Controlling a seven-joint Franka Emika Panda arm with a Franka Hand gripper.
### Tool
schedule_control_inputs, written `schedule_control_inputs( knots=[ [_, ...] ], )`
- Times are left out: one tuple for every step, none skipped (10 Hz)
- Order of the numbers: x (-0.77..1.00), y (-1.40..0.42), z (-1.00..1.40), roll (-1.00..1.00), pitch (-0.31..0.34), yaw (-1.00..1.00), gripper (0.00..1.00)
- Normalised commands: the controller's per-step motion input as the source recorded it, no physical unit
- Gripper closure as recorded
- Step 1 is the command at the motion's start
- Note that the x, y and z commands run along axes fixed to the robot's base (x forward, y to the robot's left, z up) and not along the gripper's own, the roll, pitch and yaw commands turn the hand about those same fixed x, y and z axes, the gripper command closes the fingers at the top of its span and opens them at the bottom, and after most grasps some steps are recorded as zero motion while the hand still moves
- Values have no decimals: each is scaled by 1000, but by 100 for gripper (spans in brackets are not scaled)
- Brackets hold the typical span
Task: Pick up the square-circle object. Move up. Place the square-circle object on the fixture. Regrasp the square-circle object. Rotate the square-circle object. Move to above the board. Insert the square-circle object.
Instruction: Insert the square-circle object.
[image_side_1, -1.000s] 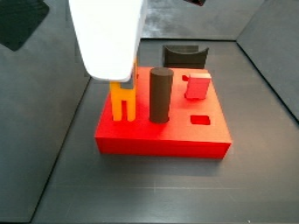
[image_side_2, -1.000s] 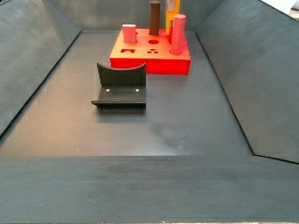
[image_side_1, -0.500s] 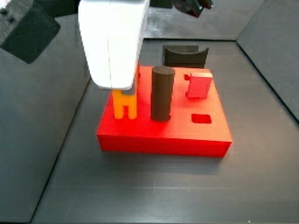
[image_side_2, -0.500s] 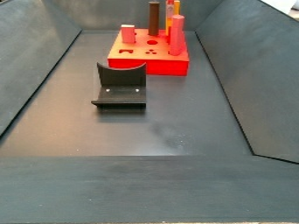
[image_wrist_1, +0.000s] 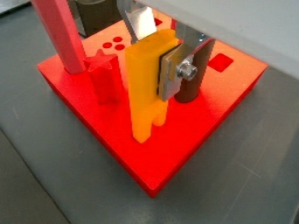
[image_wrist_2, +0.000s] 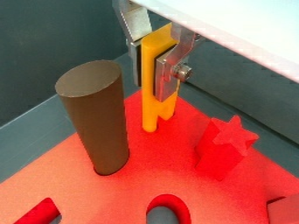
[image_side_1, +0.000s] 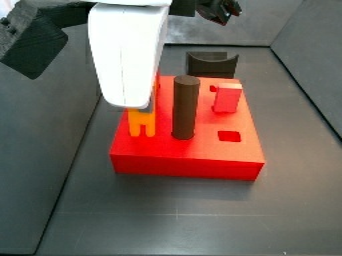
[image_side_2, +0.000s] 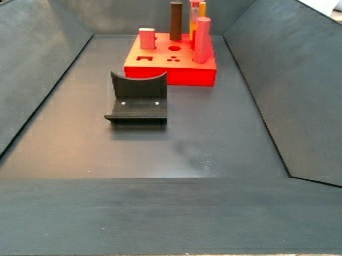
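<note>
Sinking a little since half a second ago, the white arm housing now sits lower in a side view, so slightly less of the yellow rod (image_side_1: 139, 121) shows below it; the board (image_side_1: 187, 156) and the pieces on it have not shifted. That rod stands upright at the left part of the board in this view, its lower end down at the red top, just left of the dark cylinder (image_side_1: 183, 107). A small red cube (image_side_1: 226, 98) sits toward the board's upper right, with the black fixture (image_side_1: 210, 64) behind it near the top centre of the frame.

In both wrist views the hand (image_wrist_1: 163, 66) (image_wrist_2: 158, 61) is closed on the rod (image_wrist_1: 149, 86) (image_wrist_2: 158, 83): one silver finger (image_wrist_1: 187, 66) presses flat against its side, and in a wrist view the other finger (image_wrist_1: 140, 19) shows behind its top. The rod's notched lower end meets the board's surface (image_wrist_2: 251, 194); whether it is seated in a hole cannot be told. A red star peg (image_wrist_2: 226, 145) stands near the rod, the brown cylinder (image_wrist_2: 98, 115) on its other side, and a pink peg (image_wrist_1: 63, 38) rises at the upper left.

In a side view from farther off, the board (image_side_2: 170, 70) lies at top centre on the grey surface (image_side_2: 201, 140), with the fixture (image_side_2: 138, 96) in front of it, apart from it.
</note>
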Motion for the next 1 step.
schedule_control_inputs(
  knots=[
    [0,0,0,0,0,0,100]
  ],
)
